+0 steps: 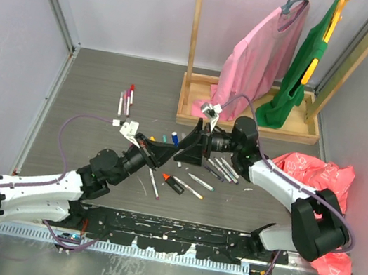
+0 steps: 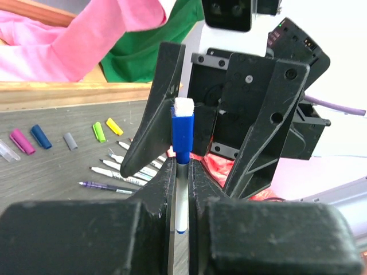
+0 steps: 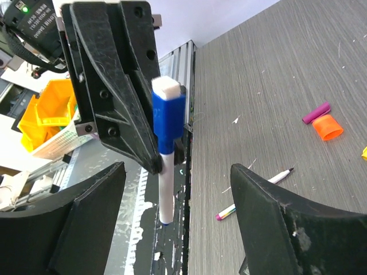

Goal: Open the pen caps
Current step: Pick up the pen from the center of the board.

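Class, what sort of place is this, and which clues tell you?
Probably a robot lab test cell: plain white enclosure walls, a grey wood-grain table, a wooden garment rack.

We get bright, even, diffuse light and only faint shadows. In both wrist views the blue-capped pen [image 2: 182, 137] is sharp; below it the black foreground blurs, above it the pale backdrop washes out.

Shirts [image 1: 258, 58] hang in the rack [image 1: 284, 135]; a few pens [image 1: 126, 102] lie left of it; before it the left gripper [image 1: 164, 150] and right gripper [image 1: 189, 149] meet at one upright pen [image 2: 181, 189]; more pens [image 1: 221, 169] lie before the rack; caps [image 2: 41, 136], seemingly, off its left front corner; a bag [image 1: 313, 174] right of and before it.
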### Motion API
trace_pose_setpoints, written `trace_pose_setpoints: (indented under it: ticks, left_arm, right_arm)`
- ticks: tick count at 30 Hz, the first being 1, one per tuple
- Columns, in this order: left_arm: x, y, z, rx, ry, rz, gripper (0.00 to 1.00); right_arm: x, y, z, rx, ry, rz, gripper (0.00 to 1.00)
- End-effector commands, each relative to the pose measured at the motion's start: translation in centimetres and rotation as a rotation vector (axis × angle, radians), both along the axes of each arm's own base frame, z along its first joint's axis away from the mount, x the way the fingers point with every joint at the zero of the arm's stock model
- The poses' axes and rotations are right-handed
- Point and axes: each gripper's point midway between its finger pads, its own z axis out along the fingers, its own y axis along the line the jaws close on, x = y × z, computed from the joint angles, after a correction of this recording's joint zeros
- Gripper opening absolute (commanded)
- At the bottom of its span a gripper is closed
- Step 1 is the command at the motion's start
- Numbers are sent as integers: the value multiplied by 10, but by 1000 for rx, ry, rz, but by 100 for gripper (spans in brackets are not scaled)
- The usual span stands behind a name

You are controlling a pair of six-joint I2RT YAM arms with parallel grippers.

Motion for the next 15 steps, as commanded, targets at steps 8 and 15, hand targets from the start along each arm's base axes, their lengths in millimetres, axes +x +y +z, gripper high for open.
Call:
trace_pose_setpoints:
  ticks: [8, 15]
  left_arm:
    - [4, 11, 47, -110, -97, 65, 0]
    - [4, 11, 46, -116, -90, 69, 0]
  right_arm:
    - [-9, 13, -1, -10, -13, 48, 72]
    - [-14, 16, -1, -14, -12, 82, 47]
